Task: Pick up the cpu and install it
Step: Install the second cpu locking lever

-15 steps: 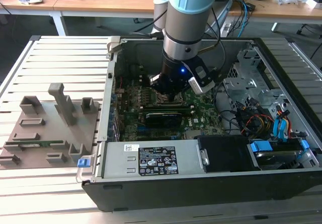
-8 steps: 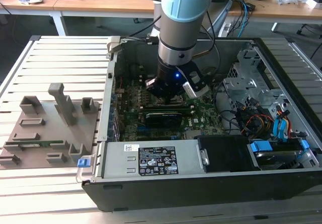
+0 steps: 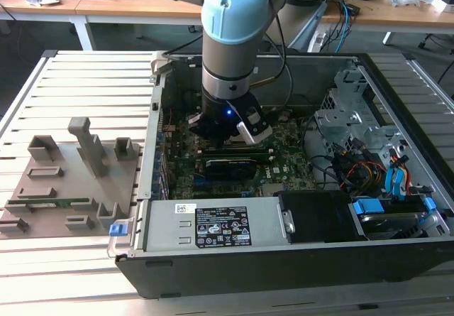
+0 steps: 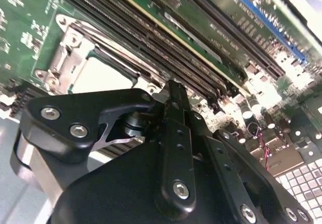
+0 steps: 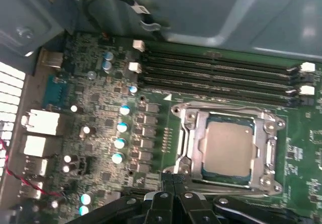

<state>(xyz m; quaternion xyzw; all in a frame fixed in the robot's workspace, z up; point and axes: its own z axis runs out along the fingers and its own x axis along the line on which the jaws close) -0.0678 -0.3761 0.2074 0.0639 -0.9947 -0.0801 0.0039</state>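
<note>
Surface: slatted metal table (image 3: 85, 74), open computer case (image 3: 284, 259) on it.
Cpu (image 5: 226, 148): seated in socket frame (image 5: 187, 133).
Gripper (image 5: 173, 179): fingers closed together, holding nothing, above motherboard (image 5: 100, 108).

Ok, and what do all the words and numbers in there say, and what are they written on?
Nothing can be quoted; all the print is too small or blurred.
black label on the grey metal box: white print and symbols, too small to read.
small white sticker beside it: too small to read.
motherboard, second wrist view: white lettering, blurred.
cpu, first wrist view: no markings I can make out.
</note>
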